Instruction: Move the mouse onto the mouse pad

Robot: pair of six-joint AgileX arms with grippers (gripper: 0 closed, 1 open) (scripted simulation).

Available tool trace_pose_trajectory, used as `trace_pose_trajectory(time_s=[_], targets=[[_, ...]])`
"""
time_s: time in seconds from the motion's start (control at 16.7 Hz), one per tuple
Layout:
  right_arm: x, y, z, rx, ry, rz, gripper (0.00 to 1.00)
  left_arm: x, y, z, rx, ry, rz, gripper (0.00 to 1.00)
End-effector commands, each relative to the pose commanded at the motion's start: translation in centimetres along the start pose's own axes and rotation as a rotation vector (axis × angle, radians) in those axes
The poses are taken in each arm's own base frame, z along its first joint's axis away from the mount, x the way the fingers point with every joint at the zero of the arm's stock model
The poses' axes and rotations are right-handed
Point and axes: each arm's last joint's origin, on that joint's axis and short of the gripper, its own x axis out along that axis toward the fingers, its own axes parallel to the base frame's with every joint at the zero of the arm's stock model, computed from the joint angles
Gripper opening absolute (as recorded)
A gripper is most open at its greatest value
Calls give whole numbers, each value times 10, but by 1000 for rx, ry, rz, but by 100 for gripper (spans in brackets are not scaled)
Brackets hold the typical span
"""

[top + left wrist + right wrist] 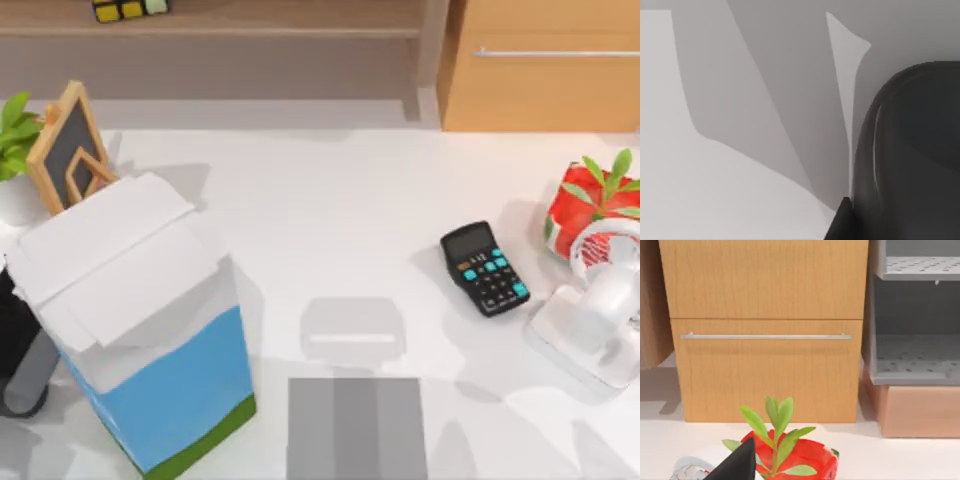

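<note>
Low in the middle of the white surface (330,200), in the top view: mouse pad (355,428), flat, with three grey bands, the middle one darker. To its right and farther back, well apart from it: black calculator (485,268) with teal buttons, lying askew.

On the left side, a tall carton (150,340), white above, blue and green below. Behind it, a small chalkboard (70,145) in a wooden frame and a green plant (15,130). At the left edge beside the carton, the dark left arm (20,350).

Close up in the left wrist view: a dark grey rounded body, seemingly the mouse (910,150), held up off the surface. Just beside it, a dark tip of the left pincer (842,222). Open, closed or gripping: cannot tell.

At the right side, a red pot (590,205) with a leafy sprig, and touching its front a white fan (600,300).

In the right wrist view, a dark tip of the right pincer (740,462) near the red pot and facing a wooden drawer cabinet (765,330). Open or closed: cannot tell.
</note>
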Motion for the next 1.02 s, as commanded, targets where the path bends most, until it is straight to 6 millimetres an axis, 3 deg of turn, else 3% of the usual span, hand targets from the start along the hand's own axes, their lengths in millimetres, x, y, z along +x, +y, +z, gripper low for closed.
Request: trace_pose_trajectory(time_s=[0.18,0.66,1.02], targets=[[0,0,0,0,0,0,100,-17,4,-4,3,-9,30,0],[0,0,0,0,0,0,100,-89,2,-9,-25,18,49,0],[0,0,0,0,0,0,100,-97,0,-2,2,3,-6,0]])
